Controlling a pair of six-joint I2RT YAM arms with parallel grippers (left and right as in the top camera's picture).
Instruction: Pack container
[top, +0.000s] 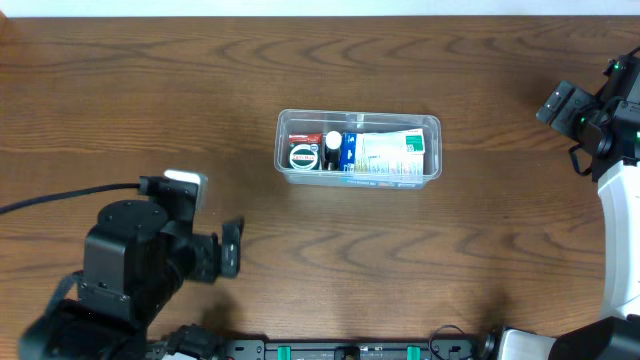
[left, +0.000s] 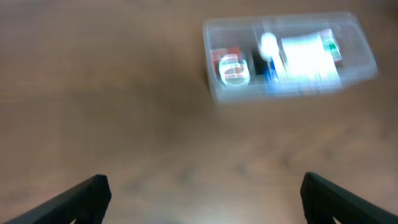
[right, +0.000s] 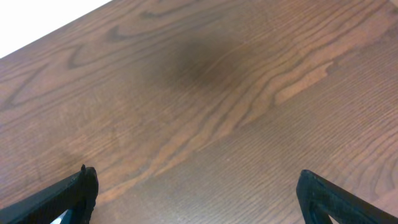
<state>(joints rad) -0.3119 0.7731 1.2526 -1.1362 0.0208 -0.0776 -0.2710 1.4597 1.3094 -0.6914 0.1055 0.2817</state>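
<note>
Clear container (top: 432, 145) — packets (top: 385, 155) inside, on wood table (top: 150, 80)

Even light; container (left: 359, 55) blurred in left wrist view.

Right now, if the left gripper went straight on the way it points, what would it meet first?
Probably bare table, then the container, which lies ahead and slightly right of the line between the open fingers. The left gripper might catch its near left corner; blur leaves depth unclear.
</note>
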